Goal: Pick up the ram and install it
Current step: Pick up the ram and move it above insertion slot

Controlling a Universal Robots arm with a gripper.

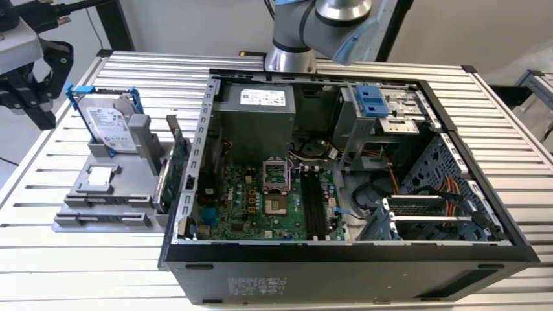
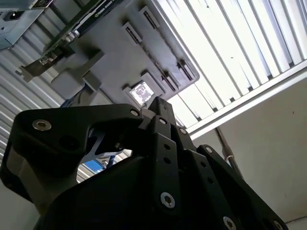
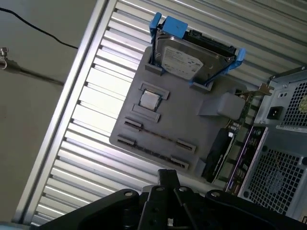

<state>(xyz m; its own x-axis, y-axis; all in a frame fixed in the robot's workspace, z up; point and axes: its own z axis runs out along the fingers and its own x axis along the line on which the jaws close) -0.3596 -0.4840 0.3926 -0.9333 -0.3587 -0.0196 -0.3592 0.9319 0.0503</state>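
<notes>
My gripper hangs above the table at the exterior view's far left, apart from the grey parts holder. Its black fingertips meet with nothing between them, also seen from behind in the second wrist view. The holder lies below and ahead of the tips. Two long narrow slots run across its near end as thin dark lines. The ram is hidden from me; I cannot tell whether it sits in a slot. The open computer case shows the motherboard's black memory slots.
On the holder stand a silver hard drive in a blue frame, a green expansion card on edge next to the case, and a small square chip. The ribbed metal table ends close behind the gripper.
</notes>
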